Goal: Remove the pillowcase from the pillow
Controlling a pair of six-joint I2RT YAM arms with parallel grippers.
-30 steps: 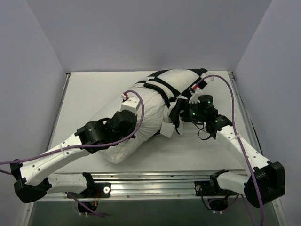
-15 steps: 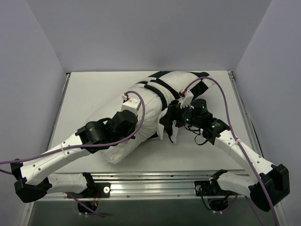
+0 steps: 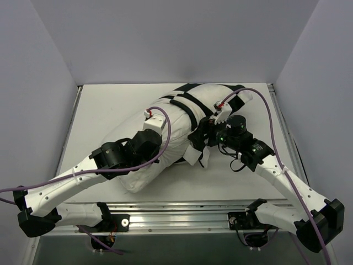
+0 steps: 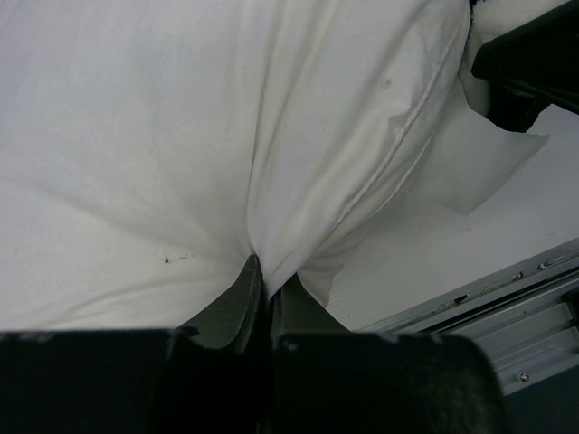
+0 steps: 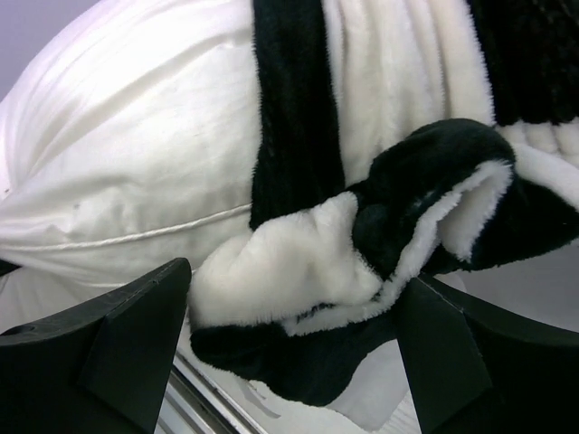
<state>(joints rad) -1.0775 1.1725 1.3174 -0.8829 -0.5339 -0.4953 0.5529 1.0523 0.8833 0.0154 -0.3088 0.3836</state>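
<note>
Pillowcase (image 5: 398, 208) is bunched up on the far-right end of the pillow (image 3: 177, 131), so roughly the far third is covered. The pillow's long axis runs diagonally across the worktop (image 3: 110, 105), near-left to far-right, so I'd guess the case has to slide off toward the far right.

The right arm is clearly the closer one. The right tool (image 5: 289, 334) is spread wide, with the rolled black-and-white hem sitting right between its fingers but not clamped.

The left tool (image 4: 264, 287) is pressed together, pinching a fold of bare white pillow fabric on the near-left half. That looks like the anchor to me.

There's a small white label (image 4: 484, 163) sticking out by the seam near the hem. I can't make out any writing or brand on it.
</note>
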